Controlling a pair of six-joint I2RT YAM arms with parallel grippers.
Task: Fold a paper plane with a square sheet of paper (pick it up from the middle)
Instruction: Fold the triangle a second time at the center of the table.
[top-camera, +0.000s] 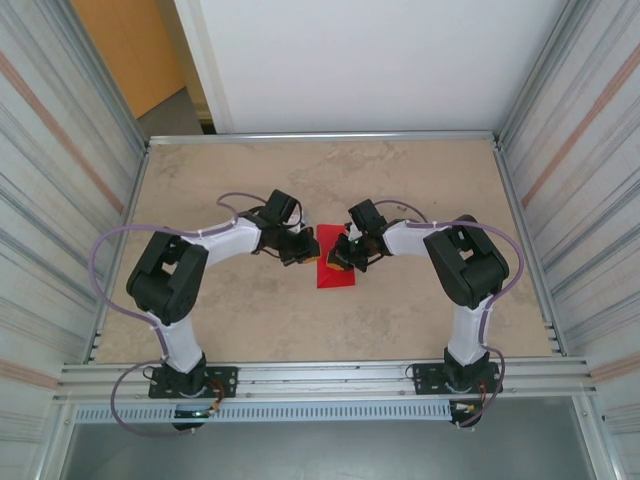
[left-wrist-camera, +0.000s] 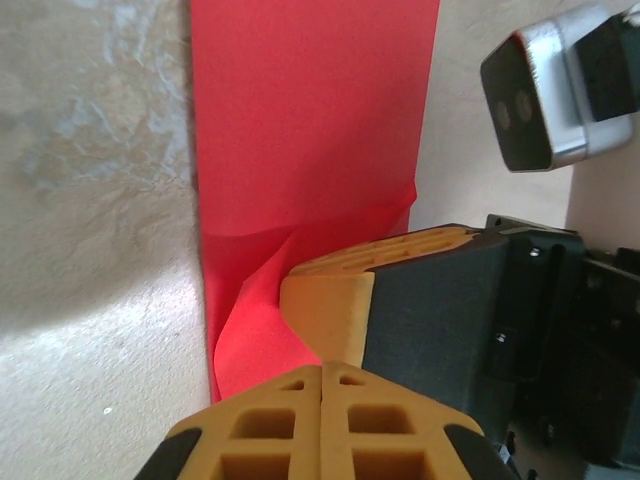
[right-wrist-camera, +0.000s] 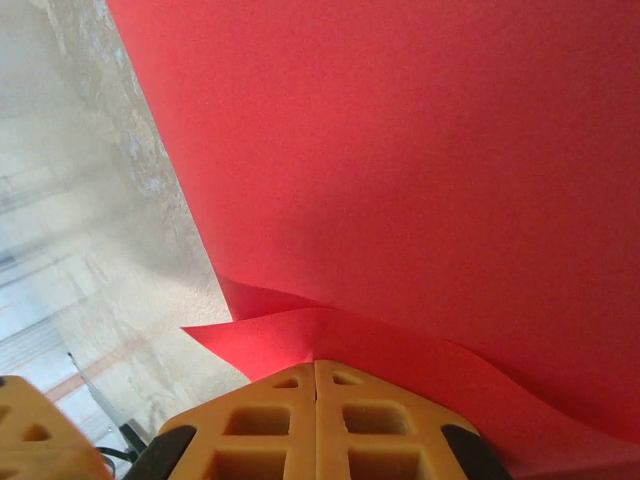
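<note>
Red square sheet of paper (top-camera: 334, 268): flat on bench (top-camera: 420, 320), one edge buckled up at fingertips. Raised fold pinched by right fingers (right-wrist-camera: 255, 430), pressed together. Just beside them, left fingers (left-wrist-camera: 255, 430) also together; hold on paper unclear. Risks: thin sheet slips free; tears if arms pull apart; crease lands off-centre; fingertips collide.

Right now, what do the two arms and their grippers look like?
Left arm and right arm: black joint housings, white link covers, a lilac cable along each. Left gripper and right gripper: ochre fingers with square lattice pockets on black bodies. A silver camera block sits on the right wrist.
</note>
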